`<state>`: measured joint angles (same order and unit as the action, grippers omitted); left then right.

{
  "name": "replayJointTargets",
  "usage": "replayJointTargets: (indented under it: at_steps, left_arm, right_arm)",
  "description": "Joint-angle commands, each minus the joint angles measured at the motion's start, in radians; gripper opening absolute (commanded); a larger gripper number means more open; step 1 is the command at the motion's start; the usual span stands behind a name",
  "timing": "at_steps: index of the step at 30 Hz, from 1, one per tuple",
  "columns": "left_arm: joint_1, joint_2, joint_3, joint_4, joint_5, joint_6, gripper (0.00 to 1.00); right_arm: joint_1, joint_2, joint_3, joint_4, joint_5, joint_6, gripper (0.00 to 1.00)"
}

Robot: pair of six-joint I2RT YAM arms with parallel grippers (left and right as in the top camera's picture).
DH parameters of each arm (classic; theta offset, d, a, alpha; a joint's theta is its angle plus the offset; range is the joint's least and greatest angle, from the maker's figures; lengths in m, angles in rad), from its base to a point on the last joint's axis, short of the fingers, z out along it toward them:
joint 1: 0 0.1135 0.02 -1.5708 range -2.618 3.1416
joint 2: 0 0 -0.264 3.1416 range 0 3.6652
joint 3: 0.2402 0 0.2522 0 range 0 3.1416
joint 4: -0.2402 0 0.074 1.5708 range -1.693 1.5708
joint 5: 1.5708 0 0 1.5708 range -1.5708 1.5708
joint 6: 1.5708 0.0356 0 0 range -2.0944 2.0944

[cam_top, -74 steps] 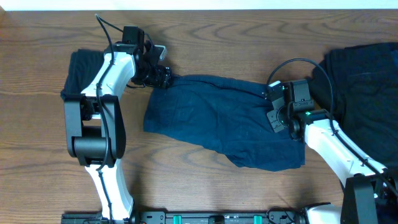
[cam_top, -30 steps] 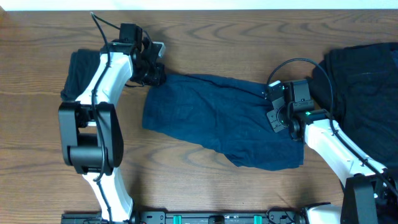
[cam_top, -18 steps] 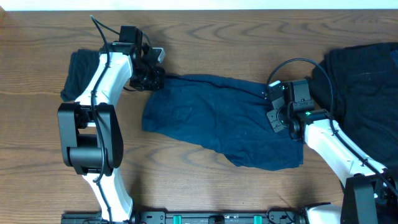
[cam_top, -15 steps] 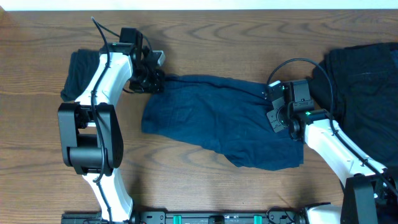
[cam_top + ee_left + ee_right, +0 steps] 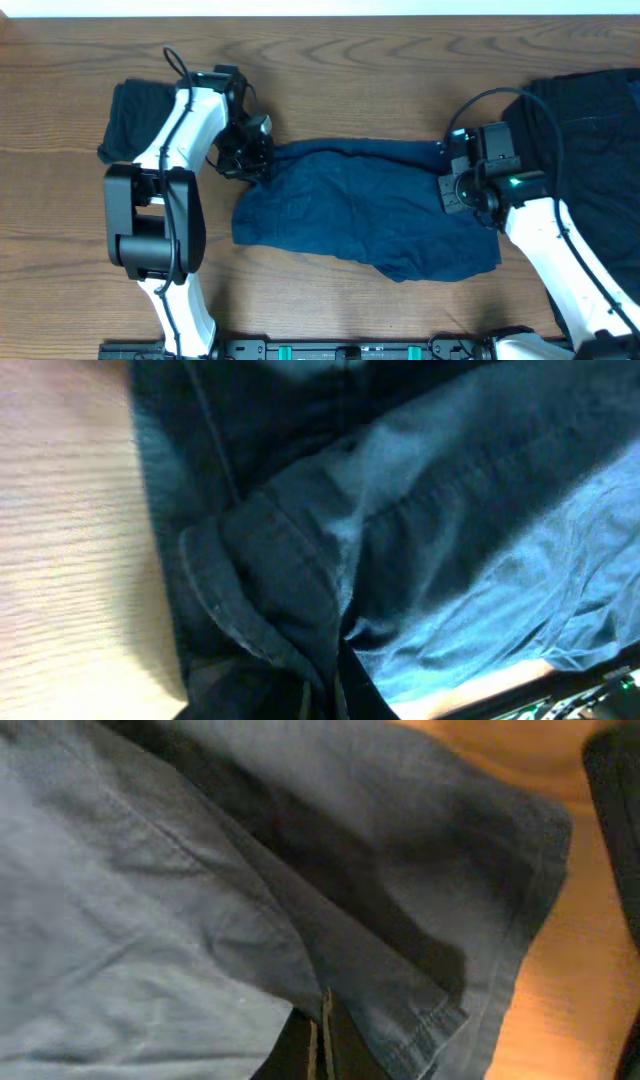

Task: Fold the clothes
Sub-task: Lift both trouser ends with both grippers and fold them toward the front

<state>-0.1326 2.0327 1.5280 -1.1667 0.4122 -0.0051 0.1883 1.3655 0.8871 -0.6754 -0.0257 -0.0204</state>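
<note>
Navy shorts (image 5: 365, 210) lie spread across the middle of the wood table (image 5: 350, 60), long side running left-right, cloth rumpled. L gripper (image 5: 257, 163) sits at the shorts' upper-left corner, jaws clenched on a bunch of fabric. Its wrist cam shows a stitched hem (image 5: 250, 600) folded up right by the closed fingers. R gripper (image 5: 452, 188) is at the upper-right corner, also pinched tight on cloth. A black garment (image 5: 130, 110) lies folded behind the L arm, and another dark garment (image 5: 590, 110) sits at the far right, partly under the R arm
</note>
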Motion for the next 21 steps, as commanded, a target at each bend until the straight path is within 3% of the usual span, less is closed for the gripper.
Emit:
replayJointTargets:
  at_steps: [1, 9, 21]
  left_arm:
    - [-0.04, -0.022, -0.052, 0.008, -0.002, -0.08, 0.06]
    - [-0.145, -0.022, -0.211, 0.154, -0.183, -0.341, 0.06]
    - [-0.273, -0.022, -0.351, 0.322, -0.189, -0.352, 0.06]
  right_arm:
    - [0.008, 0.011, 0.001, -0.045, -0.013, 0.129, 0.01]
    - [0.008, 0.088, -0.003, -0.068, -0.016, 0.129, 0.01]
    - [0.008, 0.187, -0.005, -0.032, -0.016, 0.129, 0.01]
